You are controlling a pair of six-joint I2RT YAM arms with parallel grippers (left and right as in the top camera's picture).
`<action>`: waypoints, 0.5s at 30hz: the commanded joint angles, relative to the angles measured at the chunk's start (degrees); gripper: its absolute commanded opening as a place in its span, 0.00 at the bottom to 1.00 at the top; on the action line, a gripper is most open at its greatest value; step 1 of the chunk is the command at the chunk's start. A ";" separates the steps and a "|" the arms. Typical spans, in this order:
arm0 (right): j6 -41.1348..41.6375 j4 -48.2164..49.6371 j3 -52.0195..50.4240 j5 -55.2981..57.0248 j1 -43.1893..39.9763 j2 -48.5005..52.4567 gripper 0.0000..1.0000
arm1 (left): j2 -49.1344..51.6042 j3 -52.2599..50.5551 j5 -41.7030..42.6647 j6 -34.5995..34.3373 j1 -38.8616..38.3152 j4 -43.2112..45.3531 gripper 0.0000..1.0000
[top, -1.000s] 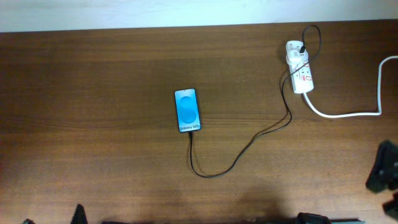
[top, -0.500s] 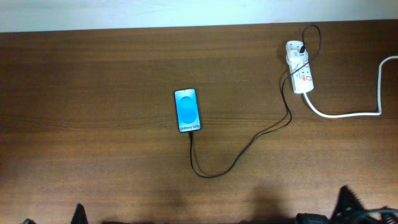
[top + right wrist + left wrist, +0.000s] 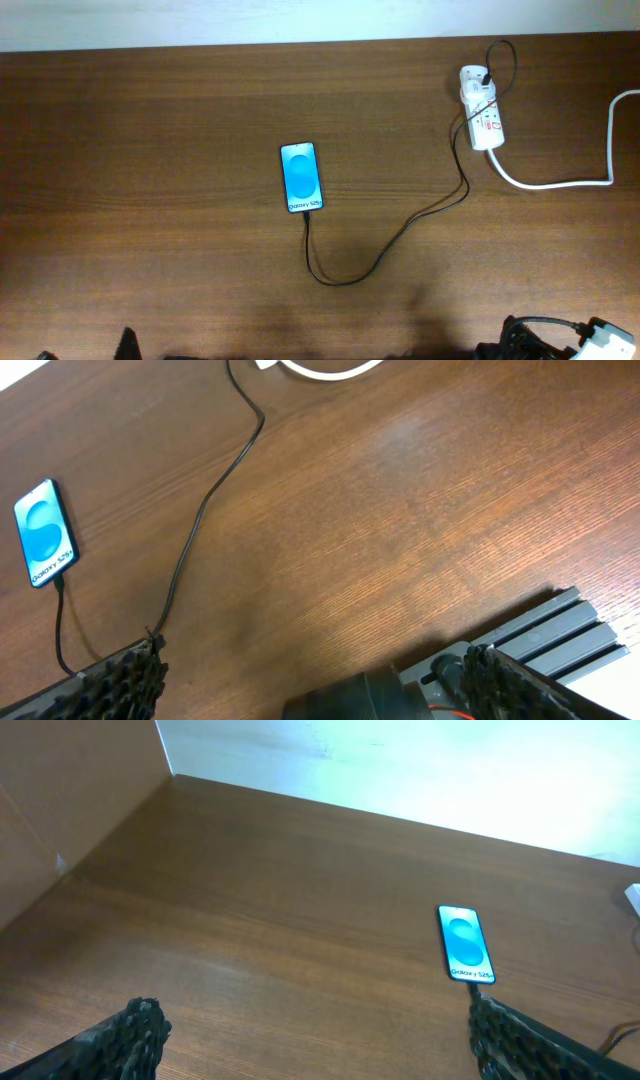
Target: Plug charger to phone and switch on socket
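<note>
1. The left end effector (image 3: 320, 1040) and right end effector (image 3: 315, 685) are both spread wide and pinching nothing, well apart from everything.
2. The phone (image 3: 302, 177) lies in the middle of the tabletop (image 3: 150, 150). The charger (image 3: 400, 235) seems to reach its lower end, and the socket (image 3: 482, 118) sits far right.
3. Risk: we can't read the switches, and a hard poke could shove that light socket and tug the charger loose.
4. The tabletop's dark wood grain, with a pale wall (image 3: 200, 20) behind.

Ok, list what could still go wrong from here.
1. The charger cable lies in a slack loop between the phone and the power strip. A reach across the table could snag it, tugging it out or dragging the phone.
2. The strip's red-marked switches look small and close together, near the plug, so a press might hit the wrong one.
</note>
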 commanded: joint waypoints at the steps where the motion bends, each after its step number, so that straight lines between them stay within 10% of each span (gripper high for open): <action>1: 0.24 0.17 -0.24 -0.33 0.42 -0.98 0.98 | 0.28 0.00 -0.59 0.90 -0.02 0.09 0.99; 15: 0.24 0.17 -0.35 -0.33 0.42 -4.44 0.98 | 0.28 0.00 -0.57 0.90 -0.02 0.09 0.99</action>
